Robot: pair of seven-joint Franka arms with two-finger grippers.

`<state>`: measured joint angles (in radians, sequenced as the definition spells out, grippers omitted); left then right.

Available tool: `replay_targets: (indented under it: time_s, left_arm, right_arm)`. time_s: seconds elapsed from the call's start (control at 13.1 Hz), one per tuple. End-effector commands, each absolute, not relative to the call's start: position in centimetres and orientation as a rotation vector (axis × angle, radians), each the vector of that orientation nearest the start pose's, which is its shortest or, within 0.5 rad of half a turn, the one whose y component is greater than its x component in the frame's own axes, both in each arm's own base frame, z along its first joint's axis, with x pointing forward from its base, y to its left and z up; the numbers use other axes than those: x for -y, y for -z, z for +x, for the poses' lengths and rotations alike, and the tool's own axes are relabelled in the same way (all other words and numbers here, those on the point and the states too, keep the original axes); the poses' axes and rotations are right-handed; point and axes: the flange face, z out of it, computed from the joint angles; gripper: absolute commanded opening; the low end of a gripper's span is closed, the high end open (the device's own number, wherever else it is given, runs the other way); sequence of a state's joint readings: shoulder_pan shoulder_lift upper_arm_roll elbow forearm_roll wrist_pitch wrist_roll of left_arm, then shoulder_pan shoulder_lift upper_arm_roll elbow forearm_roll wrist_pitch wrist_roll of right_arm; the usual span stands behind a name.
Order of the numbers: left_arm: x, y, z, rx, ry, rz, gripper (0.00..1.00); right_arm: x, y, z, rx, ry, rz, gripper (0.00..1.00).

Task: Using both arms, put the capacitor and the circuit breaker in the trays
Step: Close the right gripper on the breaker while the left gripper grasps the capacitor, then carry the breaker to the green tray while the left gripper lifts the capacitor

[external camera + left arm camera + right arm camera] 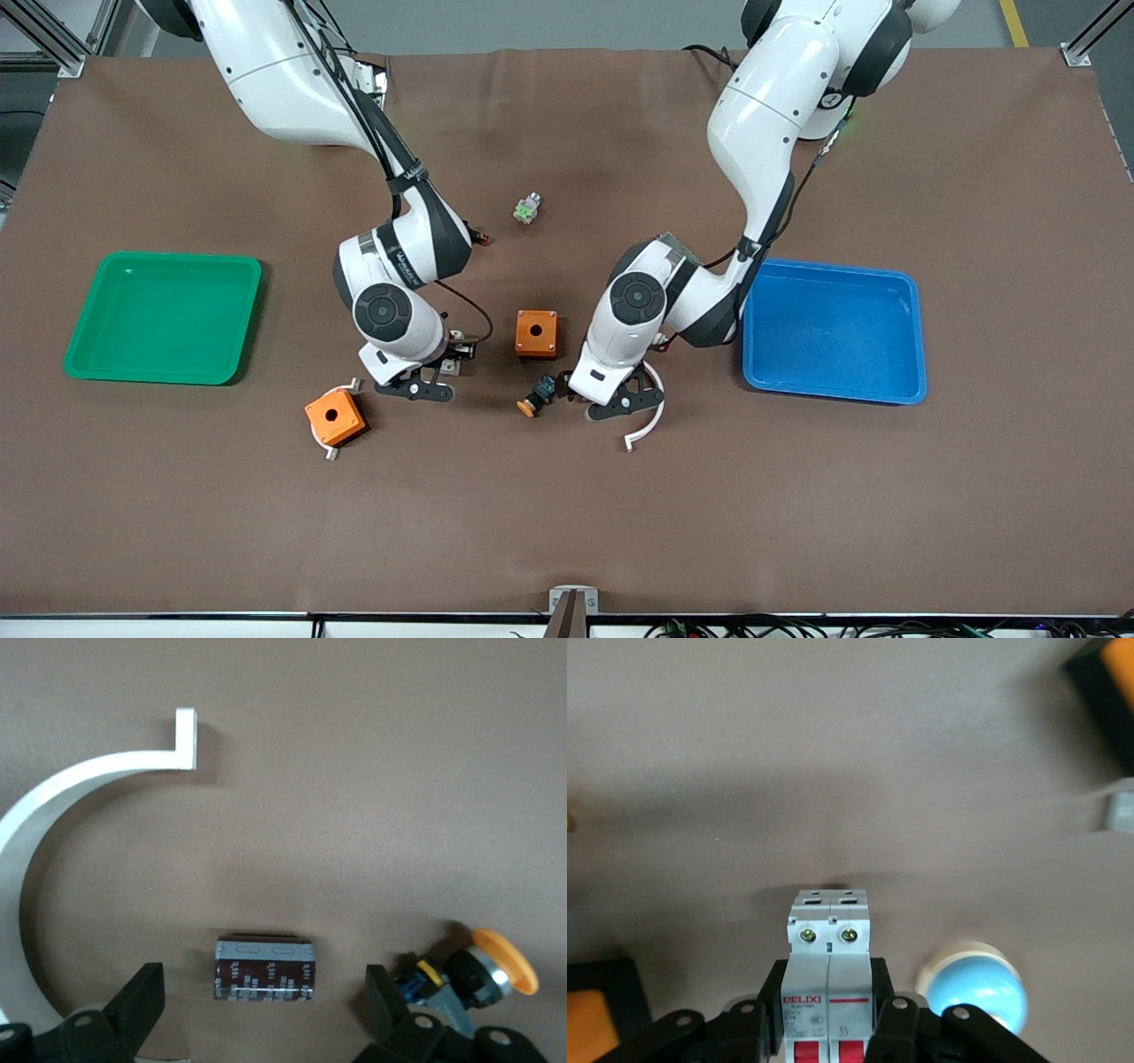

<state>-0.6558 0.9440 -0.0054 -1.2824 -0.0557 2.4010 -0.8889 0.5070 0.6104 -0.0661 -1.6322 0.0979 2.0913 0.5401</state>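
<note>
The circuit breaker [828, 930], a white-grey block with red switches, sits clamped between my right gripper's [828, 985] fingers, low over the brown mat. In the front view this gripper [447, 354] is between the two orange boxes. The capacitor [264, 969], a small dark body with a grey stripe, lies on the mat between the open fingers of my left gripper [261, 1005], touching neither. In the front view the left gripper [607, 403] hides it.
A black push-button with an orange cap [536, 396] and a white curved strip [651, 416] flank the left gripper. Orange boxes [536, 332] [335, 416] stand near the right gripper. The green tray [89, 354] and the blue tray [917, 354] lie at the table's ends. A small green-white part [527, 209] lies farther back.
</note>
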Motion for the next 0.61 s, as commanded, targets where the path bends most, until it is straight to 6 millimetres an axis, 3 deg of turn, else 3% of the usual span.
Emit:
replay_targets:
  time_s: [0.0, 0.08, 0.15, 0.31, 0.53]
  left_arm:
    - [47.7, -17.3, 59.8, 0.401, 0.157, -3.234, 1.0]
    - [47.7, -17.3, 59.8, 0.399, 0.158, -3.233, 0.98]
    - [47.7, -17.2, 59.8, 0.397, 0.157, -3.232, 0.88]
    - [47.6, -17.1, 59.8, 0.386, 0.155, -3.232, 0.57]
    - [47.4, -18.0, 60.2, 0.363, 0.195, -3.225, 0.24]
  right_arm:
    - [-23.6, -33.8, 61.9, -0.309, -0.288, -3.125, 0.02]
    - [-21.6, -36.5, 61.7, -0.265, -0.297, -3.119, 0.01]
    - [-18.8, -38.5, 61.6, -0.245, -0.328, -3.111, 0.0]
    - [-12.3, -41.7, 61.5, -0.153, -0.382, -3.091, 0.0]
    - [-1.8, -42.8, 60.2, -0.012, -0.396, -3.117, 0.01]
